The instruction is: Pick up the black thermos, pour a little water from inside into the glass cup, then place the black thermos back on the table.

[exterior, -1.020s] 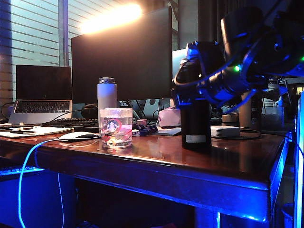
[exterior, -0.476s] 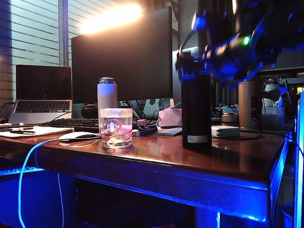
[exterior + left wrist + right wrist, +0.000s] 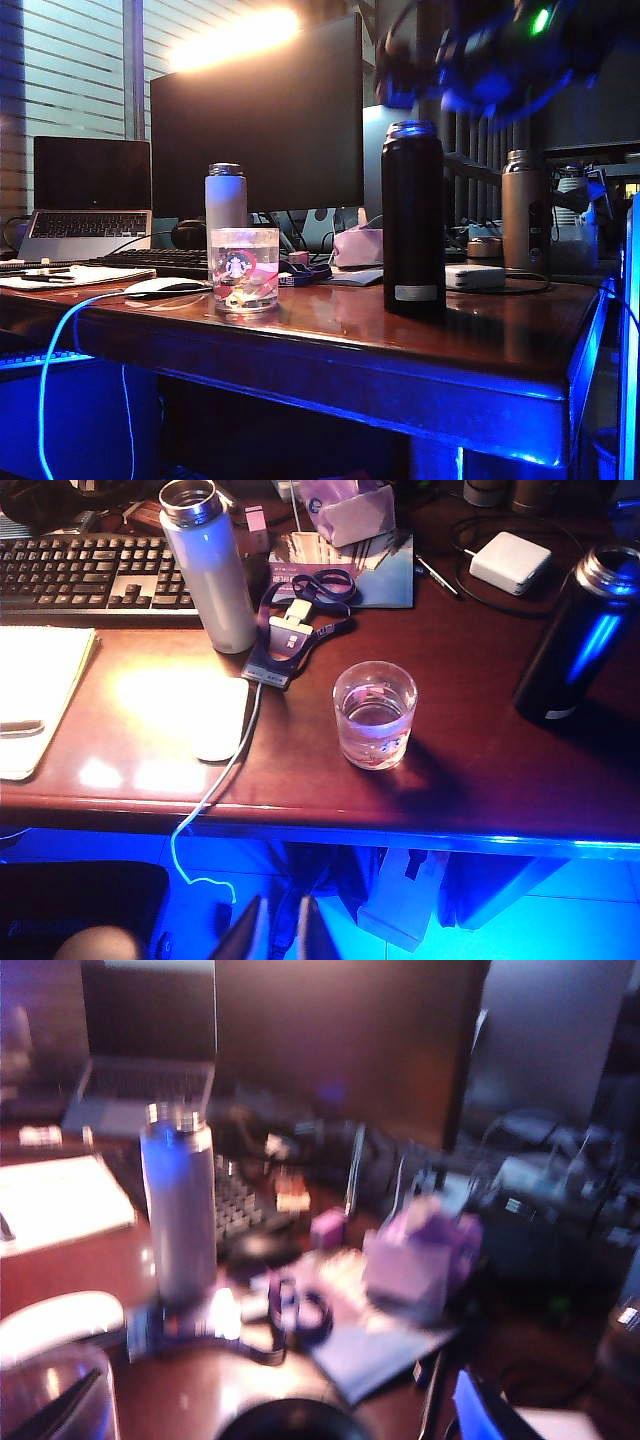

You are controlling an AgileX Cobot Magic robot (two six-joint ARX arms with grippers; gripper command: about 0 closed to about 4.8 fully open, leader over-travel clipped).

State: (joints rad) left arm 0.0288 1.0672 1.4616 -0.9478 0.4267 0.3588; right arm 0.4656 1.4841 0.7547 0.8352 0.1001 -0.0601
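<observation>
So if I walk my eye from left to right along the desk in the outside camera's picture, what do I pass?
laptop → white mouse → glass cup → pink tissue box → black thermos → white power adapter → bronze-steel bottle, with the right gripper blurred above the black thermos.

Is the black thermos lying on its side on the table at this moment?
No, the black thermos stands upright on the table, with nothing gripping it.
</observation>
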